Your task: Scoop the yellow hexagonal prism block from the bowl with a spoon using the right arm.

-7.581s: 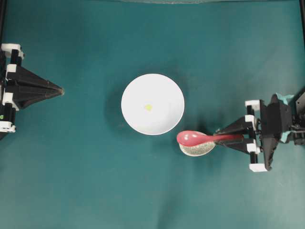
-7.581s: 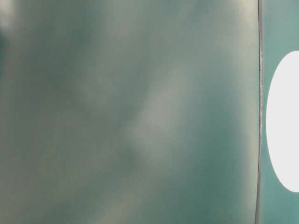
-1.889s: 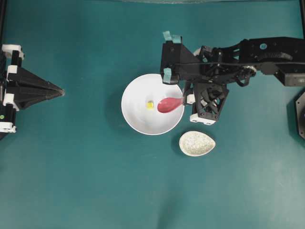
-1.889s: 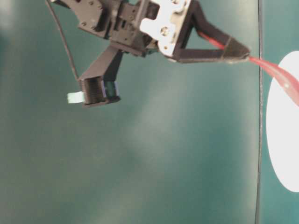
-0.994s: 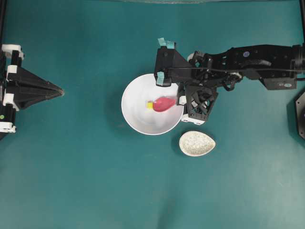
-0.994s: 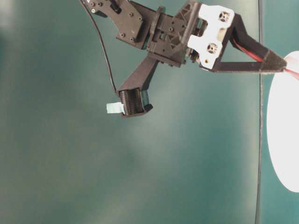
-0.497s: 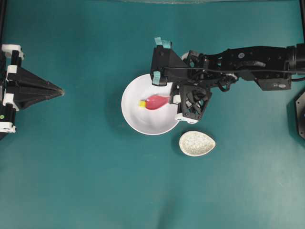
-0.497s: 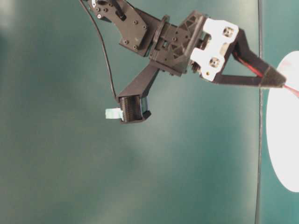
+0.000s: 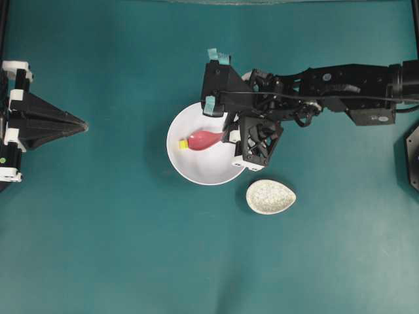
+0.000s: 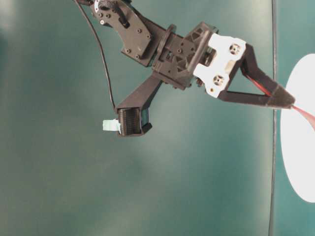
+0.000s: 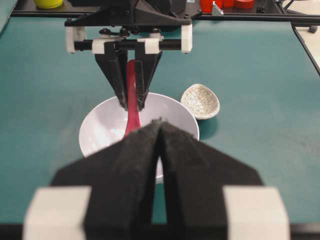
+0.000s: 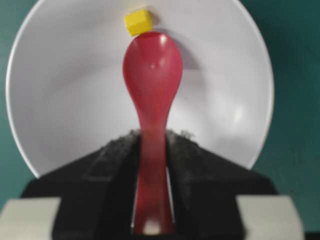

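1. On the far left, the left gripper sits still over the green table. Its two black fingers are pressed together with nothing between them.
2. Next comes the big white bowl in the middle of the table.
3. Inside the bowl, near its left side, sits the tiny yellow hexagonal prism block. It touches the tip of the spoon and is not in the scoop.
4. The red spoon lies over the bowl, with its scoop pointing left and its handle going right.
5. The right gripper pinches the spoon's handle between its two fingers.
6. The right arm reaches in from the right side.
7. A small speckled dish sits just beside the bowl, down and to the right.
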Available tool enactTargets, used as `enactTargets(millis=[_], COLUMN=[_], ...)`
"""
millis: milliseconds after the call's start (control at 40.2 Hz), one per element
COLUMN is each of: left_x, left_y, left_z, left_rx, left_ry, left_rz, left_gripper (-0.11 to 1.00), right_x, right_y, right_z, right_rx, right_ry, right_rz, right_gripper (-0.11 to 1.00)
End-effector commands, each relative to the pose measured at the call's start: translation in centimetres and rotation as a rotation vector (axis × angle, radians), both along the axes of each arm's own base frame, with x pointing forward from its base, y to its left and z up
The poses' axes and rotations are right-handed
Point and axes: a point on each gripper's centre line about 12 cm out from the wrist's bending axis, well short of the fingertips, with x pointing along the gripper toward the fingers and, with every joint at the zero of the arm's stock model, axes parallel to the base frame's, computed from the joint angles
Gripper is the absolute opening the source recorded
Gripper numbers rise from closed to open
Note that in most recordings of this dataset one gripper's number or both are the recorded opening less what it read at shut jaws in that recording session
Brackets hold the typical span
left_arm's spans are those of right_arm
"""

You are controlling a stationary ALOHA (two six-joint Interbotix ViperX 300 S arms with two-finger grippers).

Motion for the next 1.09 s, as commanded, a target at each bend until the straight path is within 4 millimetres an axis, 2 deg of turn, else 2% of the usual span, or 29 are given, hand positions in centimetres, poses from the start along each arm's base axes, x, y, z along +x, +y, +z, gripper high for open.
enactTargets(millis=[0,1069], left_x=[0.15,0.13], left_y=[0.0,0.0], left_z=[0.4,0.43], left_rx=[0.003,0.003], left_ry=[-0.011,-0.012], left_rz=[-0.001,-0.001], left_gripper=[0.0,0.0], right_x=[0.58,1.45], right_y=[0.13,0.55], right_z=[1.34,2.32], right_rx=[-0.001,-0.002], right_ry=[-0.045,-0.117], right_rz=[0.0,-0.003], right_gripper=[0.24,0.24])
